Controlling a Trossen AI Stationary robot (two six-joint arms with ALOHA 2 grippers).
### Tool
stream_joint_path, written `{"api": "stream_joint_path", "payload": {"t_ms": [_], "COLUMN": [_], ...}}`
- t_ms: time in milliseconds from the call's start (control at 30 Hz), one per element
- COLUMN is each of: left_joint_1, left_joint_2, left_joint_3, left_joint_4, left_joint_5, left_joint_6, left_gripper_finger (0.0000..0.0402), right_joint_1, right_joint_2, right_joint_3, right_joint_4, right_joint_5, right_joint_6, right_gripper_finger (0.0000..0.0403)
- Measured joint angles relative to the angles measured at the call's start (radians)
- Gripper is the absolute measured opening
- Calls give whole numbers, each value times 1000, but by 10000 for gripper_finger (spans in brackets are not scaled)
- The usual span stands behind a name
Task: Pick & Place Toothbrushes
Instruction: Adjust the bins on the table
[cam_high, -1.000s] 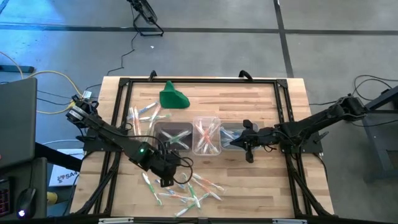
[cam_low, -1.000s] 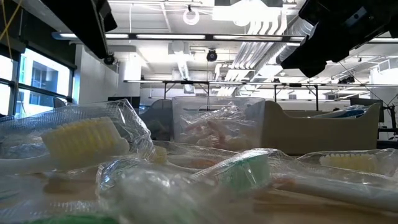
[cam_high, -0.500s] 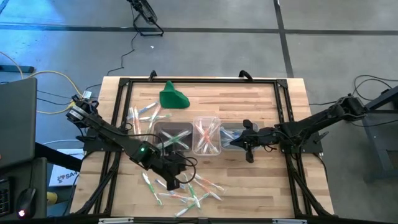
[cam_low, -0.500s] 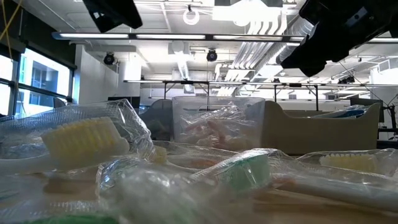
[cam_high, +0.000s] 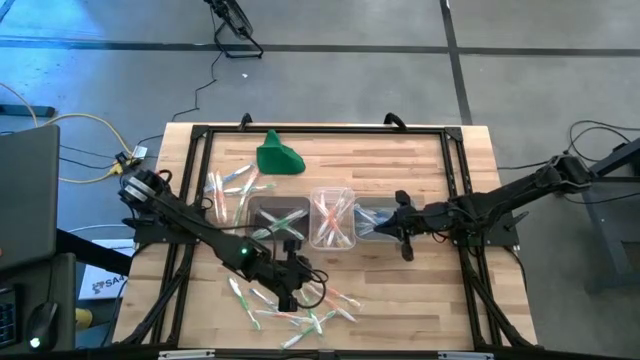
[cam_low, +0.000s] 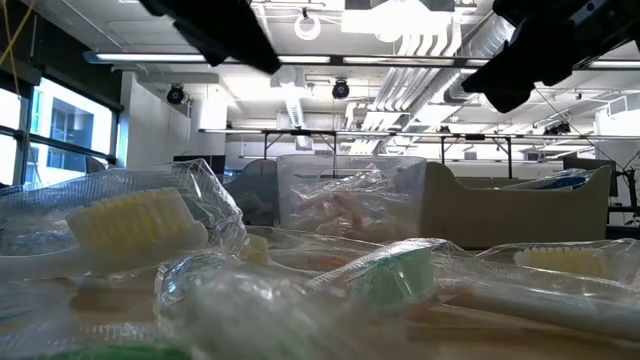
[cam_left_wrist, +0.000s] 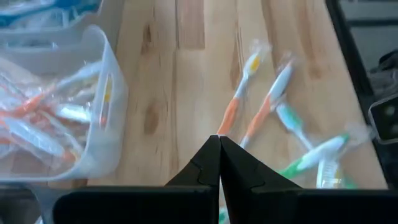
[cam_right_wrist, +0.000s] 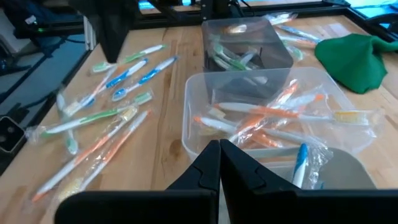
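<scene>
Loose toothbrushes in clear wrappers lie on the wooden table near its front edge, and more toothbrushes lie at the left. Three clear tubs stand in a row mid-table: one with green brushes, one with orange brushes and one with blue brushes. My left gripper hovers shut over the near pile; two orange toothbrushes lie just beyond its tips. My right gripper is shut above the blue-brush tub, holding nothing.
A green cloth lump lies at the far left of the table. A black frame runs around the table's edges. Bare wood lies between the tubs and the far edge. The left arm shows beyond the tubs in the right wrist view.
My left gripper has moved toward the table's right edge along the near pile of toothbrushes, turning a little and keeping about the same height, still shut. The toothbrushes and tubs lie as before.
</scene>
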Motion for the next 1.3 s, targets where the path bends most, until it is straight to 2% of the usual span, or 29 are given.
{"api": "stream_joint_path", "payload": {"t_ms": [100,267,367,567,767,933,1067,1300], "left_joint_1": [16,62,101,144,150,150,150,150], "left_joint_2": [1,1,1,1,62,130,166,226], "left_joint_3": [-2,-1,-1,-1,-1,0,2,-2], "left_joint_4": [13,70,121,130,185,251,292,291], "left_joint_5": [2,4,62,80,108,139,219,261], "left_joint_6": [2,1,19,103,233,242,240,239], "left_gripper_finger": [17,72,94,99,100,125,149,154], "right_joint_1": [1,1,1,1,1,1,0,0], "right_joint_2": [0,0,0,0,0,0,0,0], "right_joint_3": [0,0,0,0,0,0,0,0], "right_joint_4": [4,6,3,-8,-35,-45,-45,-45], "right_joint_5": [2,3,3,3,7,32,32,32], "right_joint_6": [-3,-3,-6,-7,-7,-7,-7,-7], "right_gripper_finger": [2,2,2,2,2,2,2,2]}}
